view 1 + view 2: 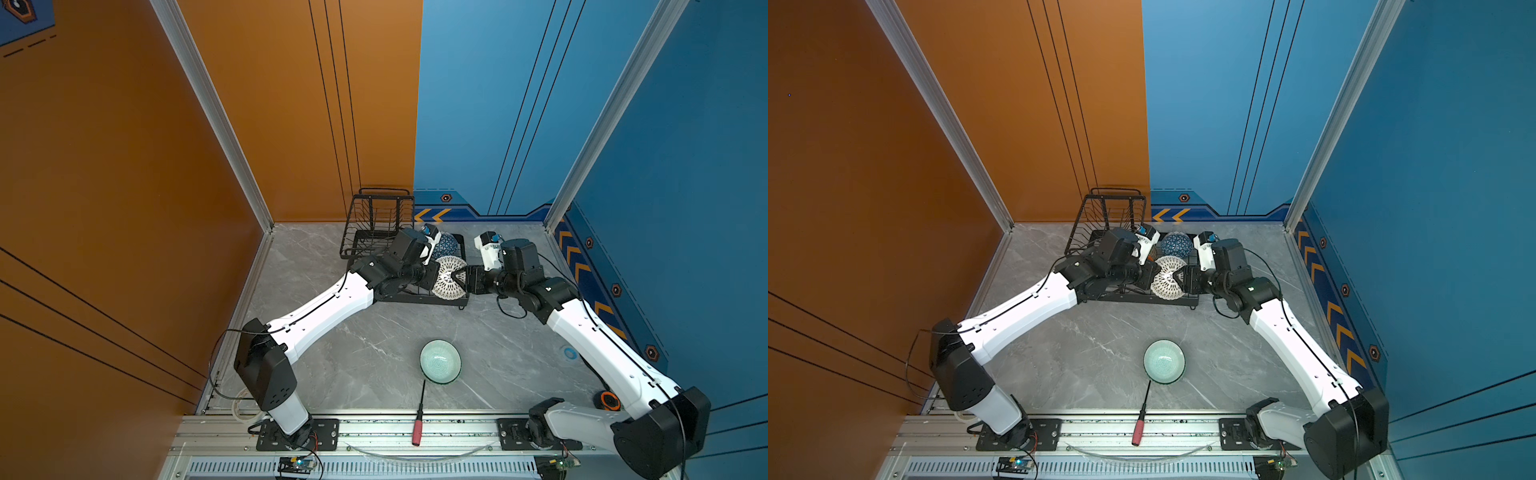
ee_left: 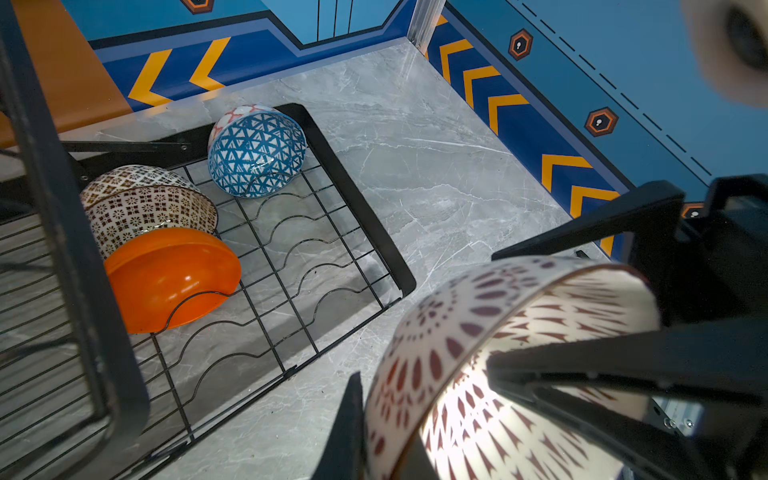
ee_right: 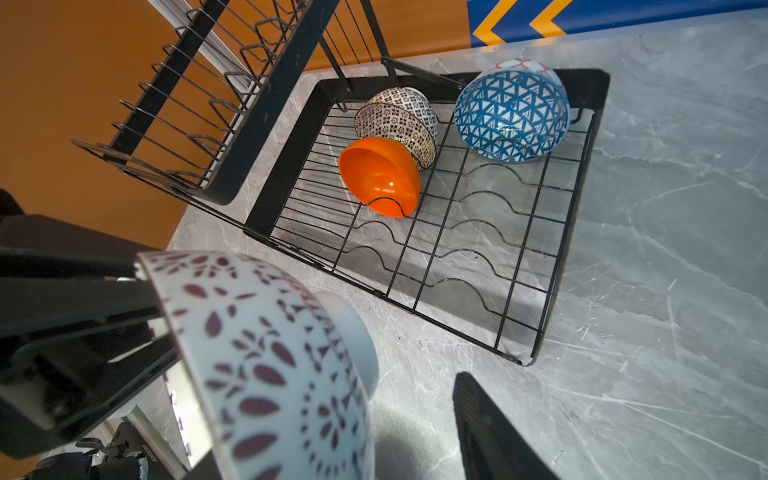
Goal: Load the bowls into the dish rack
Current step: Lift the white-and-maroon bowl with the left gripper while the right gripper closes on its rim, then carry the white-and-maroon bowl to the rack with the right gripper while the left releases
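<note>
A white bowl with dark red petal marks [image 1: 448, 286] [image 1: 1166, 286] [image 2: 449, 345] [image 3: 270, 353] hangs on edge over the front right of the black wire dish rack [image 1: 415, 300] [image 1: 1133, 299] [image 2: 357, 199] [image 3: 598, 104]. My left gripper [image 1: 436, 276] [image 2: 374, 449] is shut on its rim. My right gripper [image 1: 459, 275] straddles the opposite rim, open, with a gap between the wall and one finger [image 3: 486, 428]. In the rack lean a blue triangle bowl [image 2: 255, 153] [image 3: 511, 116], brown patterned bowls [image 2: 149, 212] [image 3: 395, 120] and an orange bowl [image 2: 174, 278] [image 3: 378, 178]. A mint bowl [image 1: 440, 361] [image 1: 1164, 360] stands upright on the table.
The raised upper basket [image 1: 380, 216] [image 3: 187, 124] stands at the rack's far left. A red-handled screwdriver [image 1: 417, 432] [image 1: 1137, 432] lies at the table's front edge, tip near the mint bowl. Orange and blue walls close in the table.
</note>
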Robot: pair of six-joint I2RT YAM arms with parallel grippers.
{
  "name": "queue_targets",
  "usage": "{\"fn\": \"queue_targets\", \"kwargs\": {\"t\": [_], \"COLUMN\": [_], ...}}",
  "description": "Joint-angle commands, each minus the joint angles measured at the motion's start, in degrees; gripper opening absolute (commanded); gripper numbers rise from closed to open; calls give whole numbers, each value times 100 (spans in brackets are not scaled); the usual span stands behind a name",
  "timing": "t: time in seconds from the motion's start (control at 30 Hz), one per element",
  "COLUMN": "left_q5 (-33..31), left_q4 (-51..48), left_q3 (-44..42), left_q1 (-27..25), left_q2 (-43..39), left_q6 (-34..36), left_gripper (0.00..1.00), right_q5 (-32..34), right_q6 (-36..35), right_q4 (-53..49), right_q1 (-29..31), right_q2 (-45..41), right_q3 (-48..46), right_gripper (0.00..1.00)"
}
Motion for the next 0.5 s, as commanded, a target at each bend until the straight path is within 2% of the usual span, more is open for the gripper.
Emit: {"fn": "queue_targets", "kwargs": {"t": [0.0,0.07,0.2,0.47], "left_q5": [-82,-79,-67,-39], "left_q4": [169,168,168,168], "left_q3": [219,219,228,189], "left_q1": [-58,-56,-58,-82], "left_q2": [-144,-134,-125,-168], "left_q6": [67,72,72,84], "left_gripper": [0,0,0,0], "right_q5": [64,52,36,91], "right_q6": [95,108,108,117], "right_q4": [81,94,108,107], "right_q1": [57,61,78,123], "right_q2": [92,124,153,126], "right_q3": [31,52,71,78], "right_gripper": [54,49,30,13]}}
